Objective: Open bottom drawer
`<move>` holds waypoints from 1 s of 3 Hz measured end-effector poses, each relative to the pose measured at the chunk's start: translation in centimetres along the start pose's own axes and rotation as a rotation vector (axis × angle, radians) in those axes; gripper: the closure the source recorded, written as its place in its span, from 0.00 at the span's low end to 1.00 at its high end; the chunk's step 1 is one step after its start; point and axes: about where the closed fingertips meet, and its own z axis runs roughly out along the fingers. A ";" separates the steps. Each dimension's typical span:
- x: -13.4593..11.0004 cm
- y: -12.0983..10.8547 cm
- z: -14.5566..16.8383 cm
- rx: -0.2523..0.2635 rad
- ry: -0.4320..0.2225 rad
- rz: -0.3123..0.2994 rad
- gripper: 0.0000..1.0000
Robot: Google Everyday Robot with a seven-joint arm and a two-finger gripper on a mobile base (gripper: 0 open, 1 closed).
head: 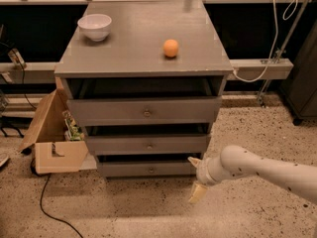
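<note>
The bottom drawer is plain grey. The cream gripper, by its right end, tips a white, dark-speckled arm.

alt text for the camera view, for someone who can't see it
A robot arm's hand, fingers open, sits low at the right end of the bottom drawer of a grey three-drawer chest. On top are a white bowl and an orange; a cardboard box stands beside it.
</note>
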 end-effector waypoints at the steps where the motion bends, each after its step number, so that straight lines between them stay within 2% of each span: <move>1: 0.0 0.0 0.0 0.000 0.000 0.000 0.00; 2: 2.2 -0.1 2.6 -0.024 0.020 0.009 0.00; 3: 5.6 -0.7 5.9 -0.050 0.030 -0.014 0.00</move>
